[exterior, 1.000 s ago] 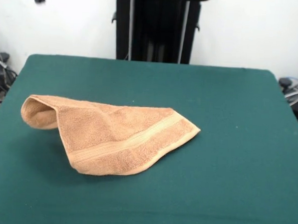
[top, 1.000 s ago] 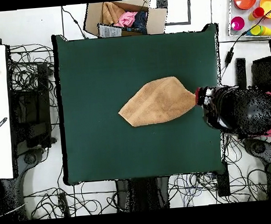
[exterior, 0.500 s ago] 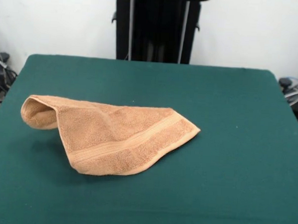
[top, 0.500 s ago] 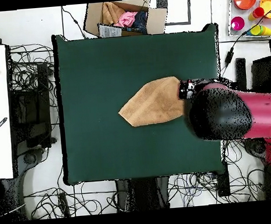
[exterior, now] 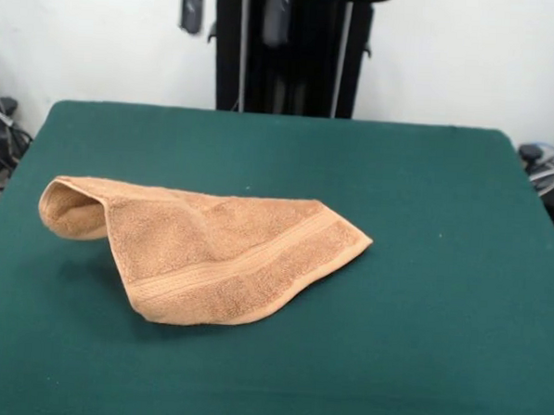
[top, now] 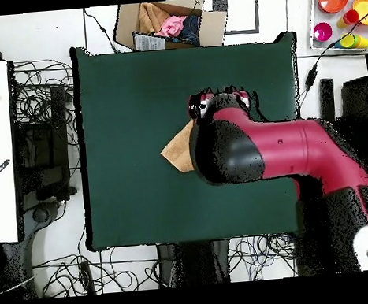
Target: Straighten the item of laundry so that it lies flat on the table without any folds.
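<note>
The towel (exterior: 200,255) lies folded over on itself on the green table (exterior: 426,197), left of the table's middle as seen from the camera across from me. One corner points toward the table's centre, a woven band runs slantwise across the upper layer, and at the towel's far left end the cloth curls up into an open loop instead of lying down. It is a doubled wedge, not a flat square.

My gripper (exterior: 233,8) hangs high above the table, well clear of the towel, with my two dark fingers (exterior: 192,6) spread wide apart and holding nothing. From overhead, my red and black arm (top: 282,147) reaches across the table and covers most of the towel, leaving only its pointed corner showing.

By my reckoning the job is barely begun: no edge has been lifted, the fold is intact, and the curled end is unopened. What is left is nearly everything, namely taking hold of the top layer, drawing it back off the lower one, and smoothing the loop flat.
</note>
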`<state>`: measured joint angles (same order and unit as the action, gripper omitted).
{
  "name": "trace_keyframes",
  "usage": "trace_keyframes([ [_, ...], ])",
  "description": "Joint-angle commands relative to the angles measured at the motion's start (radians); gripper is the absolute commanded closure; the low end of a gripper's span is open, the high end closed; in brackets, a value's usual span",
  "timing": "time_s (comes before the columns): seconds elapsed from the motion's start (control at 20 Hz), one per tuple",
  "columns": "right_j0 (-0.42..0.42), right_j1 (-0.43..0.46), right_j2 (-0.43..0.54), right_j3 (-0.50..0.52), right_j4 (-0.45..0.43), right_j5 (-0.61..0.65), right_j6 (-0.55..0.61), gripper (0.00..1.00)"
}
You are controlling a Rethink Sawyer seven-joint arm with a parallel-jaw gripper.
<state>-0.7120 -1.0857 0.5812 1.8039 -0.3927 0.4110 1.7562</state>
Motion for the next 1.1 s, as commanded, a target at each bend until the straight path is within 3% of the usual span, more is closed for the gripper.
trace_keyframes([
  [0.05, 0.047, 0.157, -0.139, 0.067, -0.062, -0.073, 0.184, 0.00],
  [0.5, 0.092, 0.238, -0.161, -0.068, -0.010, 0.048, 0.100, 0.00],
  [0.8, 0.128, 0.327, -0.179, -0.173, -0.020, 0.087, 0.067, 0.00],
  [1.1, 0.137, 0.429, -0.107, -0.291, -0.012, 0.153, -0.045, 0.00],
])
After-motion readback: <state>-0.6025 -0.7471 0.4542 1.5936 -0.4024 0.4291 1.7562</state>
